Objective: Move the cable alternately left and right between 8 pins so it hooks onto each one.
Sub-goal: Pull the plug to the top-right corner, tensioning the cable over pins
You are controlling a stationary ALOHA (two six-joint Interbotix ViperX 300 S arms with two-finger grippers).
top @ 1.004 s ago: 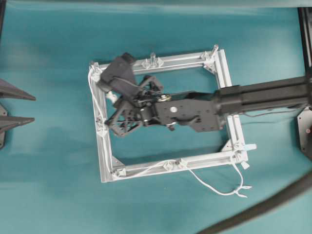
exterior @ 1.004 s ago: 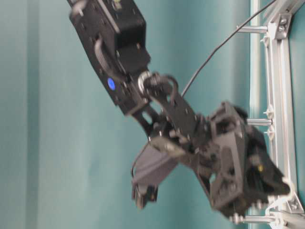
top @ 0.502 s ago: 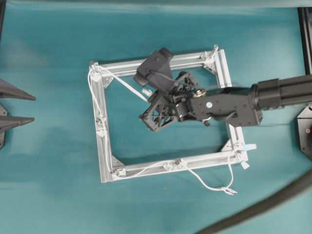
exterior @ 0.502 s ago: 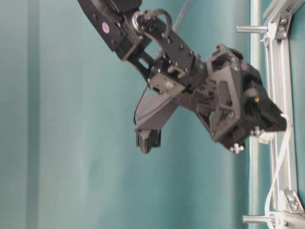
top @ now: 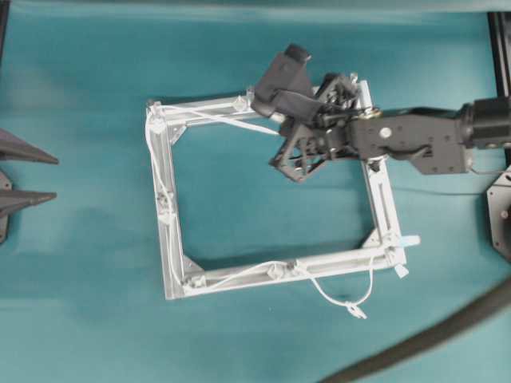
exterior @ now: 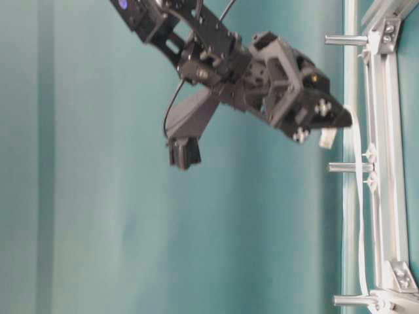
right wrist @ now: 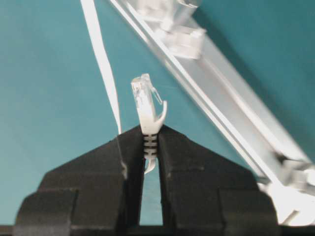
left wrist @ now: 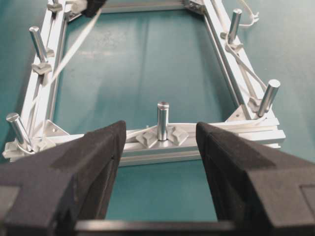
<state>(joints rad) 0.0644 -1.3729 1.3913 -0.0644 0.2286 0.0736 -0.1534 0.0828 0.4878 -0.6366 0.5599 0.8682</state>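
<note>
The right hand [right wrist: 150, 147] is clamped on the cable [right wrist: 103, 64] just behind its small clear plug, which sticks up between the two black fingers [right wrist: 93, 182]; in the overhead view this hand [top: 279, 120] sits at the upper right of the frame [top: 263, 102], above its top rail. From there the cable [top: 219, 118] runs left to the upper-left corner, down the left rail and along the bottom rail, ending in a loose loop on the teal counter [top: 80, 303] at lower right. The left hand [left wrist: 157, 162] stands apart with nothing between its fingers, facing one of the pins [left wrist: 162, 120] on the near rail.
</note>
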